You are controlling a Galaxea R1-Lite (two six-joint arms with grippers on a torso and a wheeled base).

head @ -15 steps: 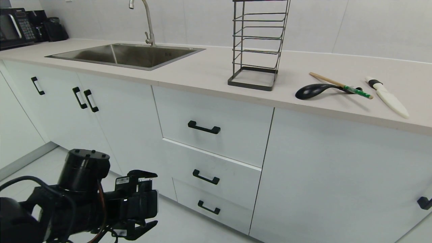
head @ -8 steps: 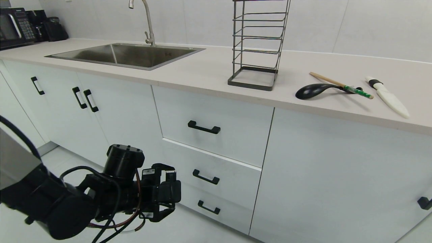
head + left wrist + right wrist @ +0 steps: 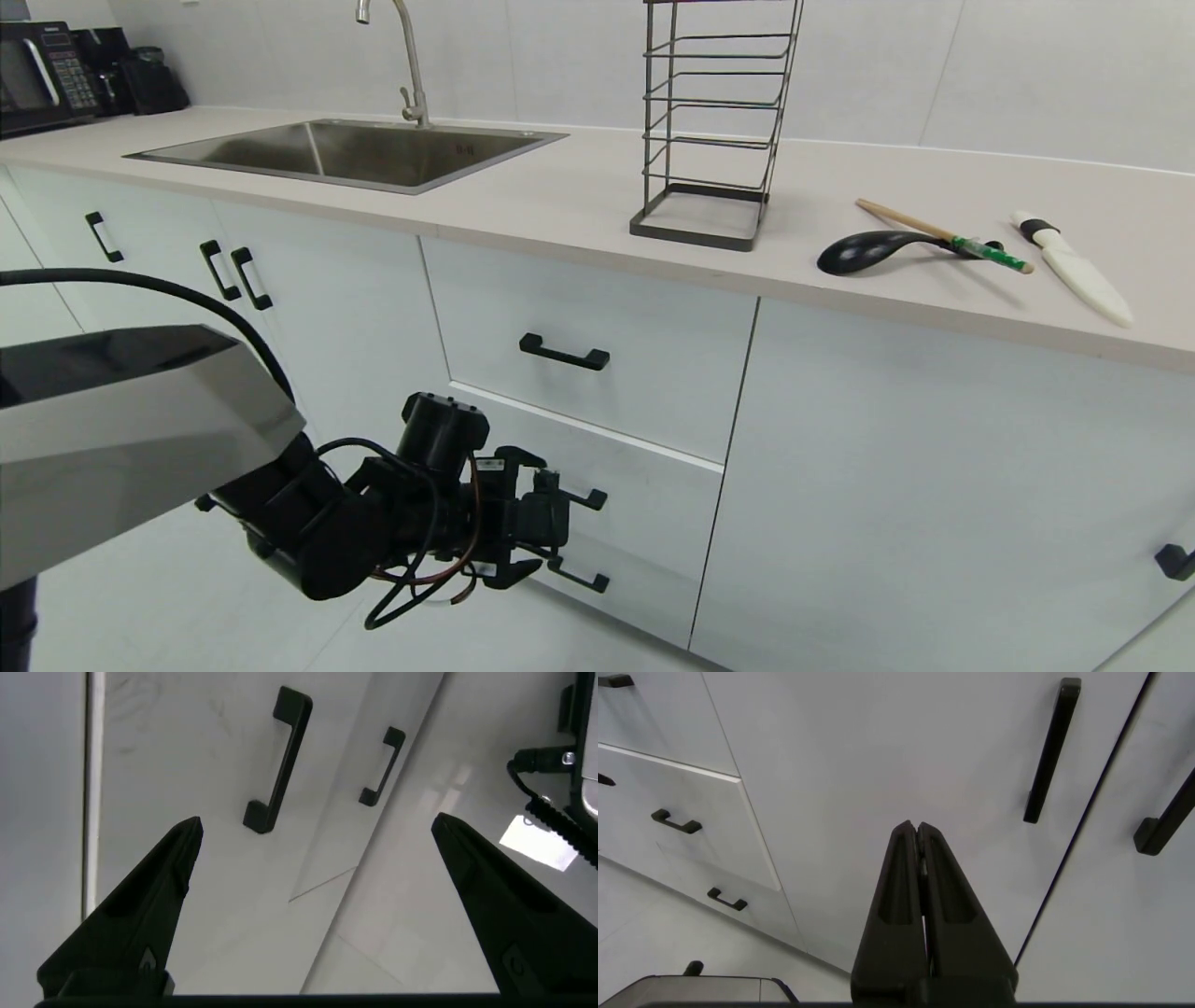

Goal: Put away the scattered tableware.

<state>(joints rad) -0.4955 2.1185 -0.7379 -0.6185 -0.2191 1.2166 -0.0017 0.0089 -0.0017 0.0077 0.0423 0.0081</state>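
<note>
The scattered tableware lies on the counter (image 3: pixel 579 201) at the right of the head view: a black spoon (image 3: pixel 864 252), a pair of chopsticks (image 3: pixel 943 235) and a white knife (image 3: pixel 1074 269) with a black band on its handle. The chopsticks run slantwise, and their green-ended tips lie across the spoon's handle. The knife lies just beside them, towards the right edge, touching neither. Left of the spoon, near the middle top of the frame, a black wire rack (image 3: pixel 714 131) stands upright on the counter. Farther left we see the steel sink (image 3: pixel 355 154) with its tap (image 3: pixel 406 56), and a microwave (image 3: pixel 37 79) in the upper left corner.

Below the counter sits a stack of three drawers with black handles. The left end effector (image 3: pixel 540 518) hangs low in the frame in front of the middle drawer (image 3: pixel 644 490), just at its handle. We see its fingers (image 3: pixel 140 924) spread wide apart with nothing between them, and two drawer handles (image 3: pixel 278 761) beyond them. In the right wrist view, the right end effector (image 3: pixel 918 831) has its fingers pressed together on nothing and faces a white cabinet door (image 3: pixel 878 747) with black handles
</note>
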